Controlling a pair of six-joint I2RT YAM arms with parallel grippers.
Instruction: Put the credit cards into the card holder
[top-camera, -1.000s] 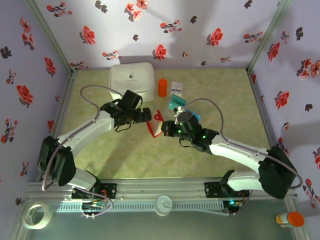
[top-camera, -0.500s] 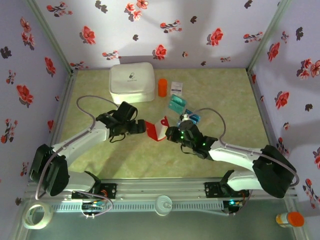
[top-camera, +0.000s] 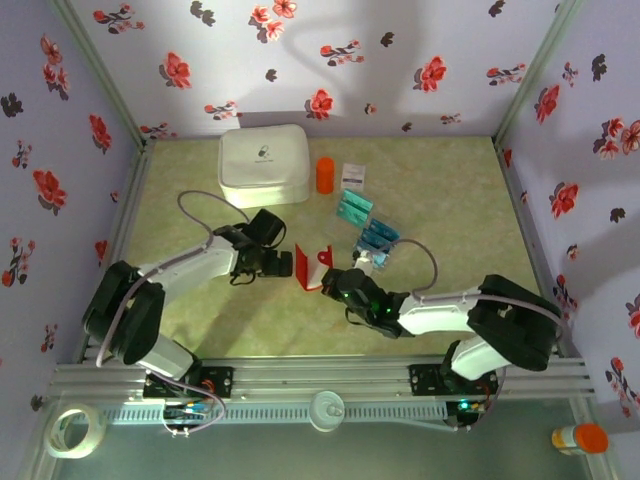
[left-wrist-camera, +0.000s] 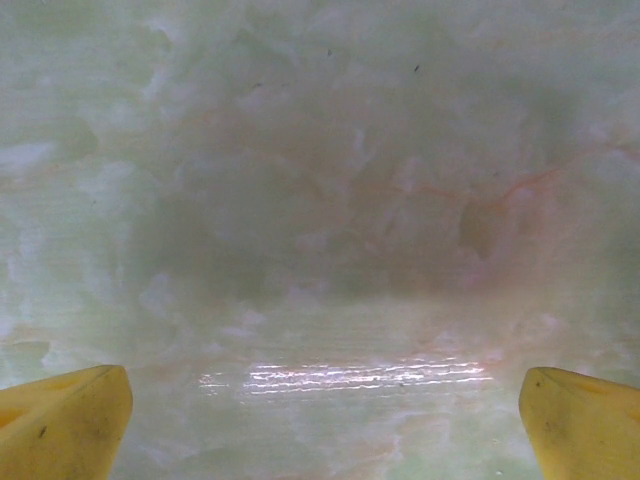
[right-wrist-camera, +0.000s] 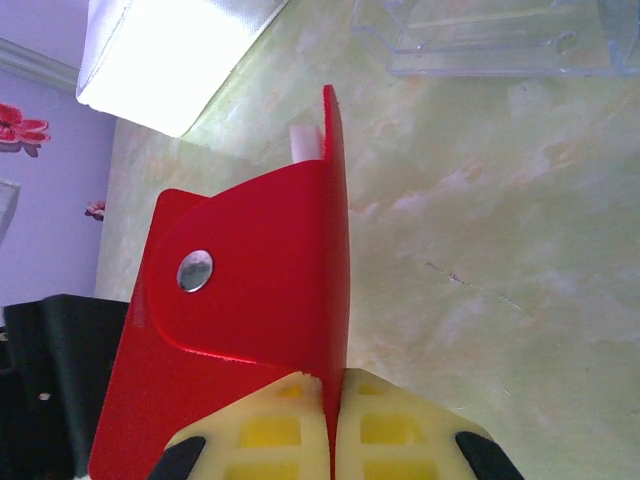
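Red card holder (top-camera: 313, 267) upright on edge mid-table, partly folded (silver snap on its flap), blue credit cards (top-camera: 379, 237) lying near it, teal credit cards (top-camera: 353, 208) farther back.

Red card holder (right-wrist-camera: 250, 330), silver snap (right-wrist-camera: 194, 271) noted. Teal, blue credit cards (top-camera: 354, 208) seen beyond card holder. Table (left-wrist-camera: 320, 200) marbled pale green. Walls (top-camera: 400, 60) lilac, red-flowered.
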